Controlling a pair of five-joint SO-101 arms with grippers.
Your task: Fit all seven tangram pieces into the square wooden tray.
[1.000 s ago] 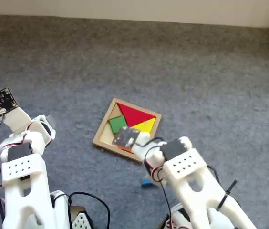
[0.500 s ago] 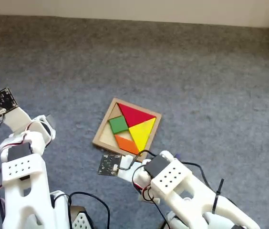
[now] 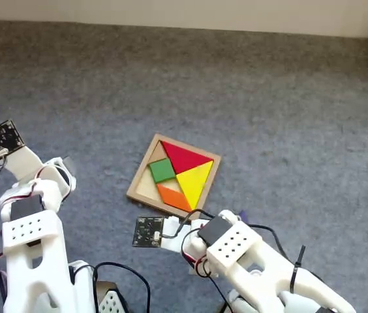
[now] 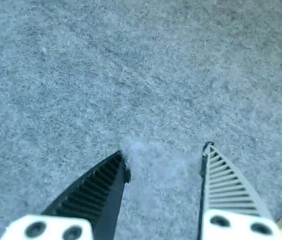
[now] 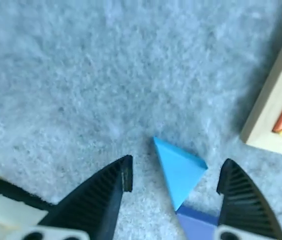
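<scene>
1. The square wooden tray (image 3: 143,189) is sitting on the grey carpeted bench (image 3: 288,104), turned so that its corners are pointing like a diamond.
2. Four pieces are lying flat inside the tray. The red triangle (image 3: 184,156) is filling the far corner. The green square (image 3: 162,171) is sitting toward the tray's left corner. The yellow triangle (image 3: 194,180) is lying on the right side. The orange piece (image 3: 173,194) is lying along the near edge.
3. Bare wood is showing in the tray's left part, around the green square.
4. The right arm (image 3: 236,246) is leaning over the bench just in front of the tray's near corner. The right pincer (image 5: 176,175) is standing with its fingers apart, holding nothing.
5. A light-blue triangle (image 5: 180,167) is lying on the bench just outside the tray's near corner. It is framed between the two spread fingers, and neither finger appears to be touching it.
6. A darker blue piece (image 5: 198,226) is lying against the light-blue triangle's tip, on the side away from the tray.
7. The left arm (image 3: 30,225) is standing well to the left of the tray. The left pincer (image 4: 165,157) is hanging over bare carpet with its fingers spread and nothing between them.
</scene>
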